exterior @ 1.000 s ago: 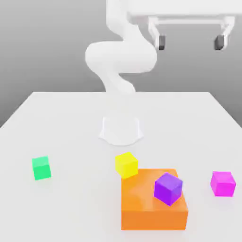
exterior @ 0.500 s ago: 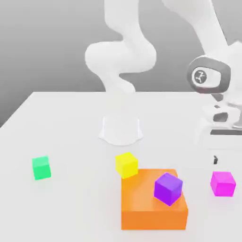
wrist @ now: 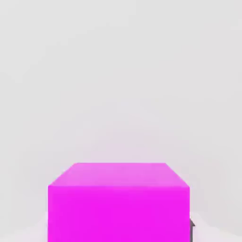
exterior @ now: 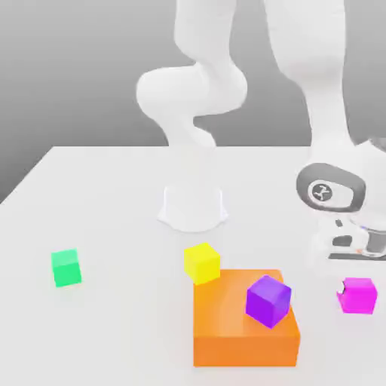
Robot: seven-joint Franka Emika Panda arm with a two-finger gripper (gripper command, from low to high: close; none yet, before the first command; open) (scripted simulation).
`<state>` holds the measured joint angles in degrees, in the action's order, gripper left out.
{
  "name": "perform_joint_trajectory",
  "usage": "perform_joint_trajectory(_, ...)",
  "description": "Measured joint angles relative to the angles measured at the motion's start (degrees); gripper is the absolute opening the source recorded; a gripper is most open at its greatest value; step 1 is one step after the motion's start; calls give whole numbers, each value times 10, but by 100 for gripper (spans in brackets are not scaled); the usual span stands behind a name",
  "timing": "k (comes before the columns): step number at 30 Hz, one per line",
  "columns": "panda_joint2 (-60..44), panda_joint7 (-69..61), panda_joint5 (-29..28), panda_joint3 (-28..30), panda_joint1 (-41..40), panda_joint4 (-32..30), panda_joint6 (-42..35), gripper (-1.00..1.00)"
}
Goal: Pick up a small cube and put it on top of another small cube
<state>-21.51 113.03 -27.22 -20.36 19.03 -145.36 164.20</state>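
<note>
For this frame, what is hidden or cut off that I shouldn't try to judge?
- Exterior view: the hand sits over the magenta cube, so the contact with its sides is hidden.
- Exterior view: the yellow cube's lower corner covers the orange block's back-left corner; touching or apart is unclear.
- Hand view: the magenta cube's lower part is cut off by the picture edge.
</note>
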Motion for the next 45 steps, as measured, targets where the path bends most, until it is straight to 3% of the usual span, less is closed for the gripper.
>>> perform_joint_trajectory(5,87,-83,110,-74,-52,-24,-57,-100)
perform_joint_trajectory(8,146,-147,137,-68,-84,-48,-90,-100)
perform_joint_trajectory(15,290,-323,200,-11,-151,-113,-161,-100)
perform_joint_trajectory(26,514,-588,279,164,-170,-216,-273,-100)
perform_joint_trajectory(28,519,-614,285,183,-173,-230,-262,-100)
perform_joint_trajectory(33,433,-623,288,183,-177,-255,-151,-100)
perform_joint_trajectory(34,421,-623,288,183,-177,-258,-136,100)
perform_joint_trajectory(40,415,-622,288,183,-178,-260,-128,100)
perform_joint_trajectory(45,491,-622,286,184,-177,-242,-221,100)
